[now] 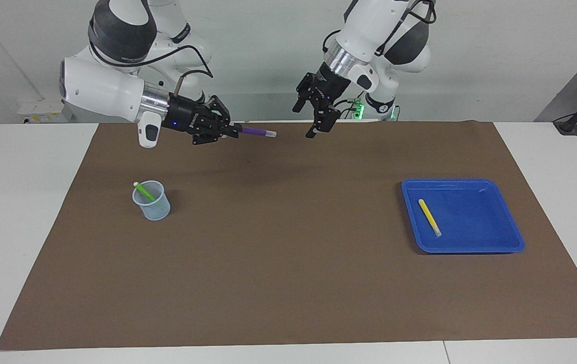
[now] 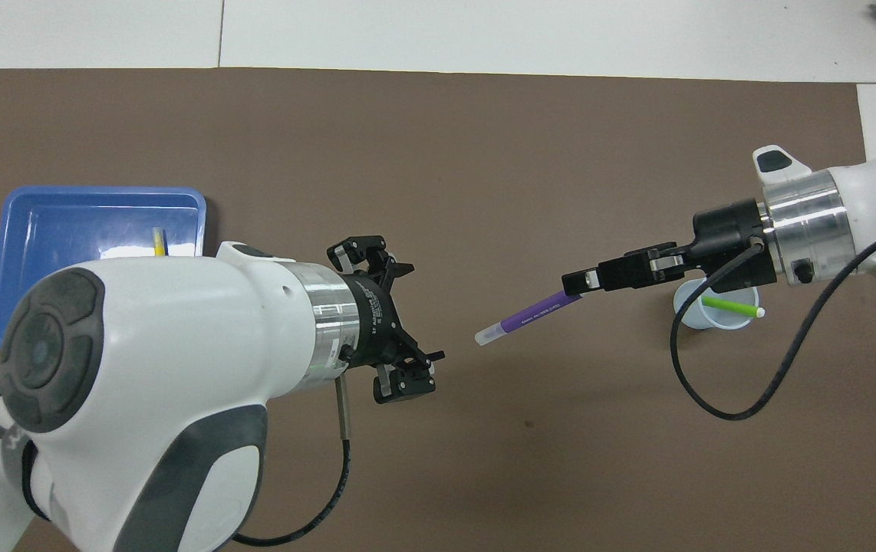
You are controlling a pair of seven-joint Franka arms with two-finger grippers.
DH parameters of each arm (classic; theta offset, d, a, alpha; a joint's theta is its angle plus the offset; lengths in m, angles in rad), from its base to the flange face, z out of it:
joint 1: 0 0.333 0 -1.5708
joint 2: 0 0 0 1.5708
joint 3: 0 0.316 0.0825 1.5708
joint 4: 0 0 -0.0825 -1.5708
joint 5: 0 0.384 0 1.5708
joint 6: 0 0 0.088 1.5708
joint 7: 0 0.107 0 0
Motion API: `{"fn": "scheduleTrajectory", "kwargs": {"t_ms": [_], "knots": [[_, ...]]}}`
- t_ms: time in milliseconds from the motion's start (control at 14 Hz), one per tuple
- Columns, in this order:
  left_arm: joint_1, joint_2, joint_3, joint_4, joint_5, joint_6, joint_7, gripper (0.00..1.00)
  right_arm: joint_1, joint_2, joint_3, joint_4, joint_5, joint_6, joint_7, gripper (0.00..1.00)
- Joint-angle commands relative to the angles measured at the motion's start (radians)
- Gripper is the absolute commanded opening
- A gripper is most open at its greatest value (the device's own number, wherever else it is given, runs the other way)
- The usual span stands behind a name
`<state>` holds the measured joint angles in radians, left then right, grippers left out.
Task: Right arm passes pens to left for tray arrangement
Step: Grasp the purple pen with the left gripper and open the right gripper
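Right now the blue tray (image 1: 490, 189) sits toward the left arm's end of the brown mat (image 1: 288, 283), w/ one yellow pen (image 1: 429, 216) lying flat inside, near the tray's inner edge, its pale tip at the end farther from the robots. Toward the right arm's end stands a small clear cup (image 1: 152, 206) w/ the green pen (image 1: 144, 192) leaning in it, white tip poking up over the rim.

Purple pen (image 1: 257, 132) is up in the air over the mat's robot-side strip, approx mid-table. Right gripper (image 1: 232, 130) is pinching its back end, fingers pressed tight on the barrel. Long axis runs nearly level, along the table's length, pale tip aimed at the left gripper (image 1: 314, 115). Left gripper hangs just off that tip, not touching, fingers spread wide, nothing in them.
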<state>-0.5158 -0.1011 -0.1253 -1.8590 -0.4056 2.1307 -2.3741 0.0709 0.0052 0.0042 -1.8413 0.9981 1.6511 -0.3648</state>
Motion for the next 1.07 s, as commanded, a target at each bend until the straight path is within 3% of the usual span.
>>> {"fn": "scheduleTrajectory", "kwargs": {"t_ms": [0, 215, 429, 644, 1001], "knots": [[-0.071, -0.012, 0.013, -0.055, 0.033, 0.131, -0.173, 1.0, 0.013, -0.036, 0.002, -0.042, 0.056, 0.027, -0.029, 0.0], [-0.118, -0.009, 0.007, -0.08, 0.145, 0.244, -0.385, 1.0, 0.016, -0.036, 0.002, -0.055, 0.059, 0.039, -0.063, 0.0], [-0.164, 0.0, 0.006, -0.078, 0.203, 0.284, -0.395, 1.0, 0.032, -0.036, 0.002, -0.055, 0.077, 0.048, -0.068, 0.0], [-0.197, 0.058, 0.004, -0.062, 0.348, 0.325, -0.505, 1.0, 0.044, -0.036, 0.002, -0.056, 0.079, 0.068, -0.069, 0.0], [-0.201, 0.06, 0.003, -0.062, 0.36, 0.321, -0.514, 0.93, 0.058, -0.036, 0.002, -0.056, 0.079, 0.07, -0.08, 0.0]]}}
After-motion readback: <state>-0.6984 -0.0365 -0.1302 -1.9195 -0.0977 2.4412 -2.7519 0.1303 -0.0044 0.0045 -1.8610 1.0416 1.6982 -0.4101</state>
